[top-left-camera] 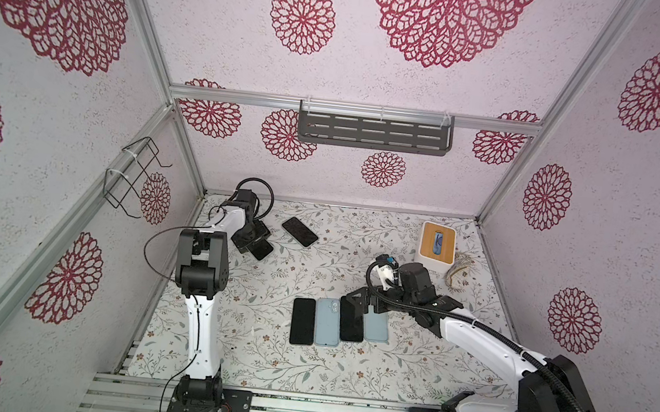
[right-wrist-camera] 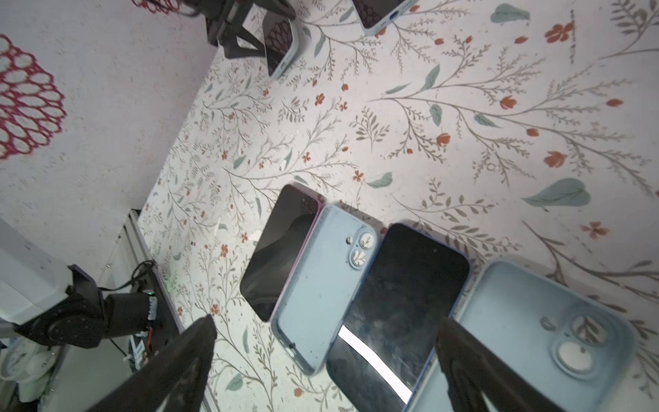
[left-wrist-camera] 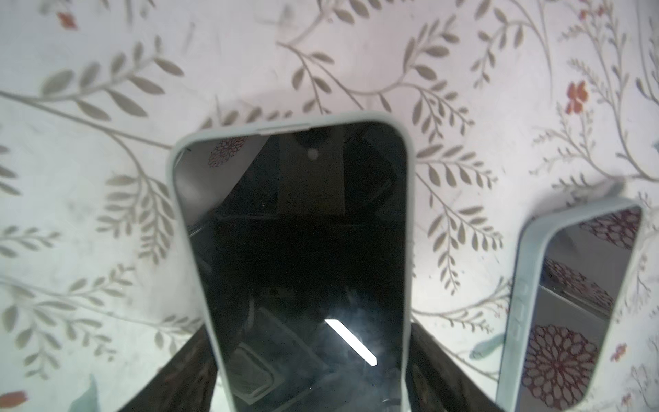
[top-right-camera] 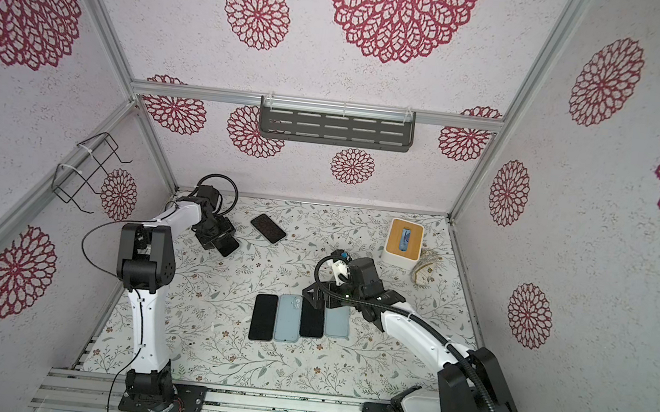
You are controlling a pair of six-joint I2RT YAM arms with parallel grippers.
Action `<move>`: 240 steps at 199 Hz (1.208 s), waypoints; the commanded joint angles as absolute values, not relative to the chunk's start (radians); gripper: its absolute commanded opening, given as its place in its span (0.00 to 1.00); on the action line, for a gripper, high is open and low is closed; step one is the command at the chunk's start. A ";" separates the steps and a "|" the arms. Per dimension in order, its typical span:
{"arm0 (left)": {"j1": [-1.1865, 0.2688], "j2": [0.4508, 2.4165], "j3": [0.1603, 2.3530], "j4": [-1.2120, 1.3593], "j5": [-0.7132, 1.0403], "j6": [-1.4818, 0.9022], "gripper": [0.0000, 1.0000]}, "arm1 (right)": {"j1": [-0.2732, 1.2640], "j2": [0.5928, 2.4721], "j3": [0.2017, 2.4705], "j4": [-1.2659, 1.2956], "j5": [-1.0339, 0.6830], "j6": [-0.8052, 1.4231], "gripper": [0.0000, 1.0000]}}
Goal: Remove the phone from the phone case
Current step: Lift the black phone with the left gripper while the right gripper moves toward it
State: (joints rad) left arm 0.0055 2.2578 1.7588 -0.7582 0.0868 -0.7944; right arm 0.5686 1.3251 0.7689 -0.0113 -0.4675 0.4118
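Around phone (left-wrist-camera: 306, 249), seemingly gripped, pale case (left-wrist-camera: 410, 214)

Stuff you can ignore: the white tissue box with the bamboo lid (top-left-camera: 436, 243) sits past your right gripper (top-left-camera: 366, 305), toward the far right corner, with a crumpled woven scrap (top-left-camera: 459, 273) just beside it. High up behind both grippers, a grey slotted shelf (top-left-camera: 374, 130) hangs on the back wall. A black wire rack (top-left-camera: 133, 176) is tied to the frame, above and outboard of your left gripper (top-left-camera: 259, 245). The floral tabletop (top-left-camera: 262, 358) lies under everything.
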 commanded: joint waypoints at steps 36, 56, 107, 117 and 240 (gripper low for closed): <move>-0.055 2.176 1.635 -0.651 0.245 -0.752 0.47 | 0.574 1.439 0.877 0.219 -0.506 0.628 0.99; -0.075 2.125 1.591 -0.606 0.273 -0.749 0.47 | 0.574 1.487 0.907 0.257 -0.501 0.670 0.99; -0.143 2.005 1.536 -0.574 0.293 -0.739 0.43 | 0.584 1.593 0.957 0.326 -0.487 0.729 0.97; -0.161 1.987 1.531 -0.571 0.293 -0.739 0.44 | 0.590 1.606 0.962 0.352 -0.490 0.742 0.97; -0.321 1.873 1.476 -0.492 0.333 -0.800 0.44 | 0.640 1.825 1.091 0.415 -0.444 0.779 0.85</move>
